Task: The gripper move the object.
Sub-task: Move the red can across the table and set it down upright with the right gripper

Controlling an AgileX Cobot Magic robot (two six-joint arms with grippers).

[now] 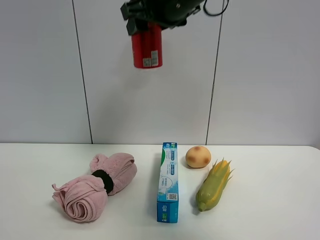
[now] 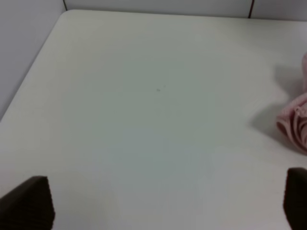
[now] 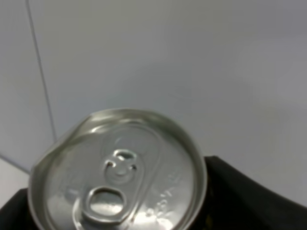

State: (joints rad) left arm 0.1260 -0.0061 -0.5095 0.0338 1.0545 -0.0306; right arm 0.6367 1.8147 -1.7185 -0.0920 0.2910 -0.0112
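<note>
The small red metal drink can with silver top [image 1: 147,50] is gripped tight in the right black clamp gripper [image 1: 146,26] high above the white table [image 1: 270,200], carrying judged in hand, and a lowering clear of the blue-green long box [image 1: 167,182] is called for next.

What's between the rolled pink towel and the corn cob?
A long blue-green box lies between the pink towel and the corn, seen in the exterior high view.
</note>
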